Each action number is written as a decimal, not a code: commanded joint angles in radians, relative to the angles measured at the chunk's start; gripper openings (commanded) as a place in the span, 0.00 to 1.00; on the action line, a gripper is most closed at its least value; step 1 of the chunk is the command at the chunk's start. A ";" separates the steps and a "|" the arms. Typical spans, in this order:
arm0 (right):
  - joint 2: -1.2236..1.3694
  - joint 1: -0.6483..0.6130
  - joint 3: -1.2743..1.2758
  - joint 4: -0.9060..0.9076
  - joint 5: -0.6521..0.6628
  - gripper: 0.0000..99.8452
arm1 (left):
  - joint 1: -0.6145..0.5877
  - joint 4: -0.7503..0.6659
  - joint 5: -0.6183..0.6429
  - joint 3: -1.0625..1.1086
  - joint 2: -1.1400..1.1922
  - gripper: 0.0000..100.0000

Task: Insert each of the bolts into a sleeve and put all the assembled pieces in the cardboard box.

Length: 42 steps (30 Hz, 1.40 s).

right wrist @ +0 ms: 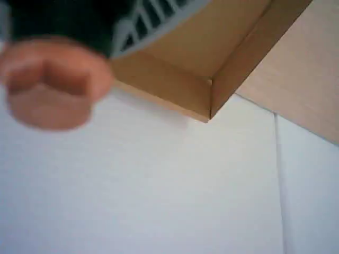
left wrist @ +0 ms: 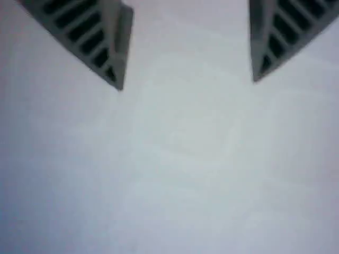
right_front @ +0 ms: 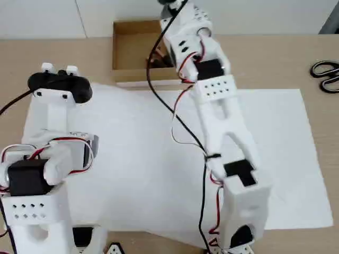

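Cardboard box (right_front: 130, 50) with right gripper (right_front: 159, 61) at its far wall, grip unclear beside blurred orange piece (right wrist: 50, 84); left gripper (left wrist: 186, 83) spread wide, empty, over white paper (right_front: 148, 159).

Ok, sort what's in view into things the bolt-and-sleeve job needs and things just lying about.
Job:
cardboard box
orange piece, held near the box's corner
left pincer, open

Lying about:
scissors at the table's edge
white paper sheet under the arms

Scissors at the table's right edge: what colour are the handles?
Black handles on the scissors, clearest in the high view.
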 commanded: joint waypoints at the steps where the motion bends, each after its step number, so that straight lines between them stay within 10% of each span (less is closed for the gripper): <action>1: 0.085 0.013 -0.078 -0.157 0.009 0.00 | -0.003 0.005 0.005 -0.044 -0.009 0.15; 16: 0.443 0.015 -0.080 -0.495 0.011 0.00 | 0.000 0.002 0.005 0.005 -0.009 0.15; 30: 0.504 0.013 -0.080 -0.426 0.012 0.23 | 0.003 0.000 0.005 0.005 -0.009 0.15; 42: 0.452 0.031 -0.402 -0.275 0.012 0.23 | 0.003 -0.002 -0.003 -0.091 -0.009 0.15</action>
